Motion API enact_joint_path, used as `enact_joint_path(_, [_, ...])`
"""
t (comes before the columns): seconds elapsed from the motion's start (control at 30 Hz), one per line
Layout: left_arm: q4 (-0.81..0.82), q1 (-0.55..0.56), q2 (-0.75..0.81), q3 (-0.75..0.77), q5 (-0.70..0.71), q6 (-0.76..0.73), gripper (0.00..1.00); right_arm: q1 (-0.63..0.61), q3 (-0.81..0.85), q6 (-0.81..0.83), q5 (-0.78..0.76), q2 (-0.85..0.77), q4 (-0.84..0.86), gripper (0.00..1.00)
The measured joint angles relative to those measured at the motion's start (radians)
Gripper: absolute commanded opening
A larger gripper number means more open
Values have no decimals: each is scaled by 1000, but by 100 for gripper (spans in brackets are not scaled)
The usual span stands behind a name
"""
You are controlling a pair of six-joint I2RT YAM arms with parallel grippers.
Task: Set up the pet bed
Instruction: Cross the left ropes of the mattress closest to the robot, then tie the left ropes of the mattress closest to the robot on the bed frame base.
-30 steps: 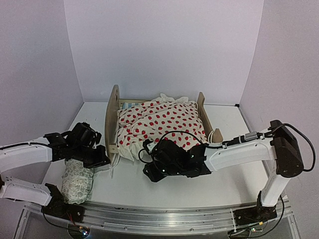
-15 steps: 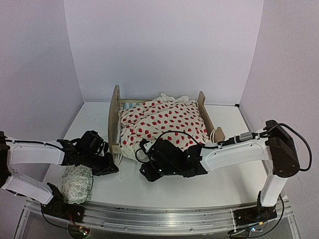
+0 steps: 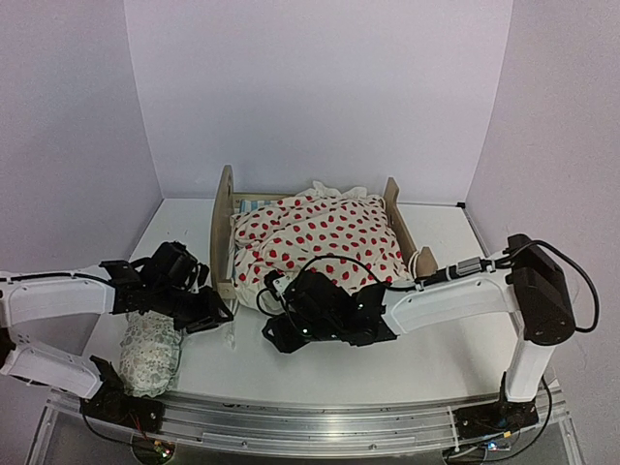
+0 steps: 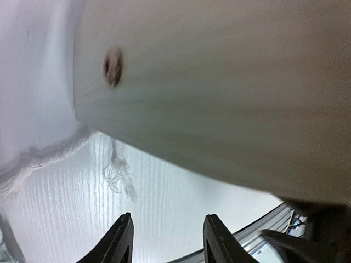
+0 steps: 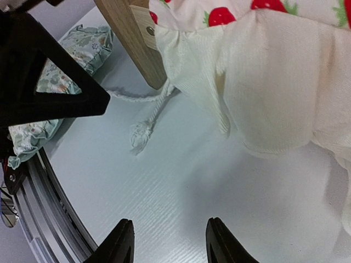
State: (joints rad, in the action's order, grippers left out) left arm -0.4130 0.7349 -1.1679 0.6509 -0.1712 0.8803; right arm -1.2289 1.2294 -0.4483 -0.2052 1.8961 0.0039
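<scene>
The pet bed (image 3: 221,232) stands at the back middle, its plywood headboard on the left and its footboard (image 3: 394,215) on the right. A strip of striped mattress (image 3: 254,203) shows behind the cream red-dotted blanket (image 3: 315,237) heaped over it. My left gripper (image 3: 211,312) is by the headboard's near foot. In the left wrist view it (image 4: 167,233) is open and empty over the table, with the wooden board (image 4: 219,82) close above. My right gripper (image 3: 275,335) is low in front of the bed, open and empty (image 5: 170,238) below the blanket's hanging edge (image 5: 263,87).
A small green-patterned pillow (image 3: 150,354) lies near the front left edge, also seen as the pillow (image 5: 60,71) in the right wrist view. A white tasselled cord (image 5: 141,131) trails on the table by the bed's leg (image 5: 129,38). The metal rail (image 3: 310,426) runs along the front.
My left gripper has gone from shut to open and sits by the headboard's foot. My right arm has slid a little to the left, its jaws still open.
</scene>
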Motion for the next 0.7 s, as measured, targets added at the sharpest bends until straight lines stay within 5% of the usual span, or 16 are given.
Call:
enact_joint_path(0.33, [-240, -20, 123, 116, 206, -17, 51, -18, 84, -94, 9, 195, 205, 56])
enact_joint_path(0.7, [-347, -39, 153, 124, 247, -60, 50, -38, 231, -156, -204, 447, 432, 58])
